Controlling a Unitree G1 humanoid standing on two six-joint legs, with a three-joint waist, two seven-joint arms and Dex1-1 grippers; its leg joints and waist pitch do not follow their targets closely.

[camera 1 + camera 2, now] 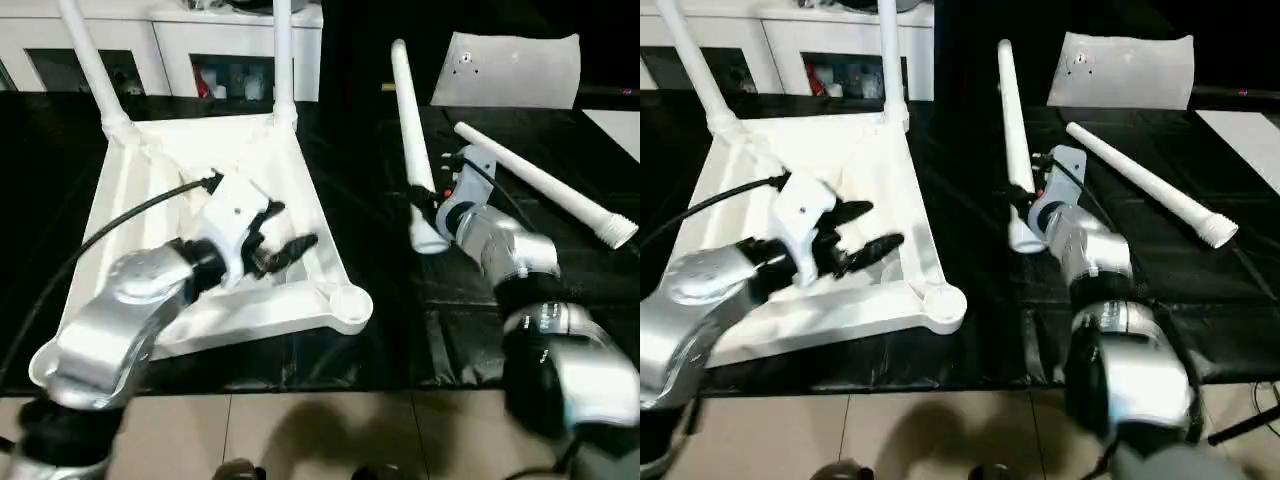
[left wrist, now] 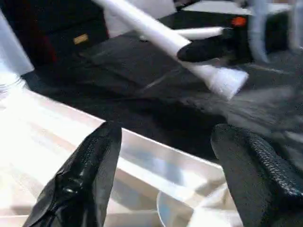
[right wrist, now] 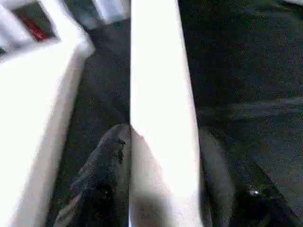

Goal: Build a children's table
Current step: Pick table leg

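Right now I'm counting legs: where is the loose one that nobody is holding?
In the head views it lies slanted on the black work table at the far right, the loose leg just beyond the right tool.

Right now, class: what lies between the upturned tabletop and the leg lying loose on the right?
The third leg, gripped by the right gripper, above black table cover; head views show tabletop and loose leg.

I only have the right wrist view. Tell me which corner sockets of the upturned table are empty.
Observer: Two fitted legs stand in the far sockets; the near right socket is empty.
Operator: Report the left gripper.
Observer: The left gripper is open above the tabletop, holding nothing.
Operator: Find the fourth leg.
Observer: The fourth leg lies on the black work table, right of the held leg in the right gripper.
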